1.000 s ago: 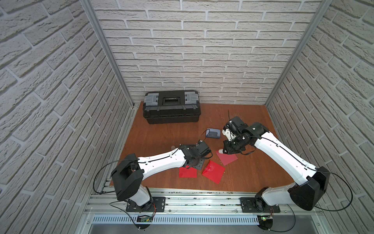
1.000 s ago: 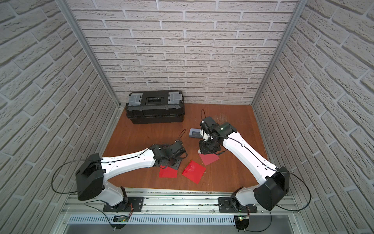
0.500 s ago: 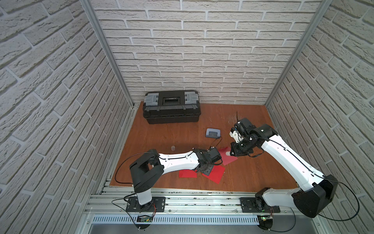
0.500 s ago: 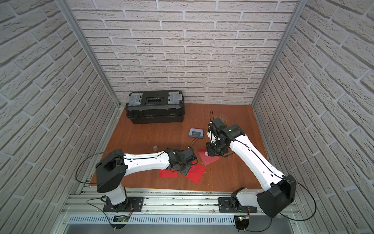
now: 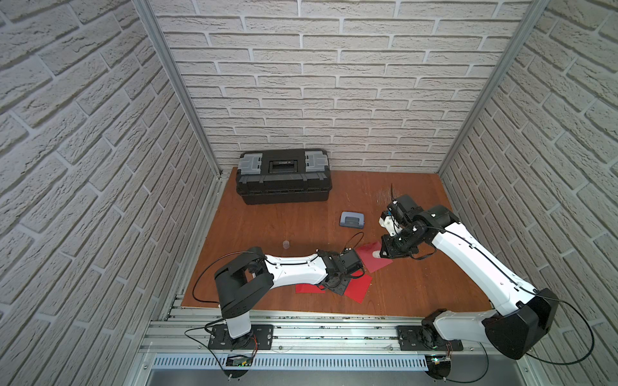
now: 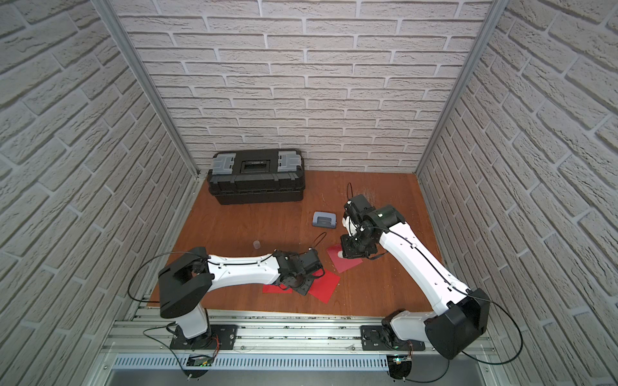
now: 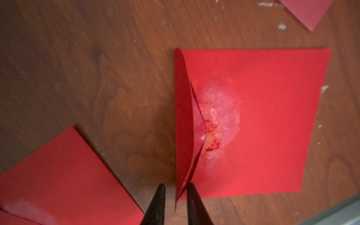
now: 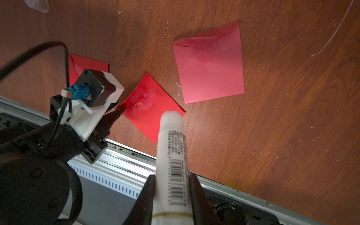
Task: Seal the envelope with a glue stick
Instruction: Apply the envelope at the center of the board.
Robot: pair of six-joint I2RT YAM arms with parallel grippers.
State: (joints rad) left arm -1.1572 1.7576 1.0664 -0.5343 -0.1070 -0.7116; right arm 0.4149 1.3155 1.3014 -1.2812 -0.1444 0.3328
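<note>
A red envelope [image 7: 263, 116] with a whitish glue smear lies near the table's front, also in a top view [image 5: 360, 288]. Its flap [image 7: 185, 124] stands up between the narrowly parted fingers of my left gripper [image 7: 176, 194], touching one finger, with a gap to the other. My right gripper [image 8: 172, 187] is shut on the white glue stick [image 8: 171, 155], uncapped, tip down. In both top views the glue stick [image 5: 377, 254] [image 6: 340, 254] hangs over another red envelope [image 5: 376, 257] farther back. My left gripper [image 5: 337, 288] is low at the front envelope's left edge.
A third red envelope [image 5: 309, 288] lies left of my left gripper. The clear cap [image 5: 286, 244] stands alone farther left. A grey-blue hole punch [image 5: 351, 220] sits mid-table and a black toolbox [image 5: 283, 175] stands at the back wall. Glue crumbs dot the wood.
My left arm has come down to the front envelope and its jaws have narrowed round the raised flap. My right arm with the glue stick has drawn slightly right.
</note>
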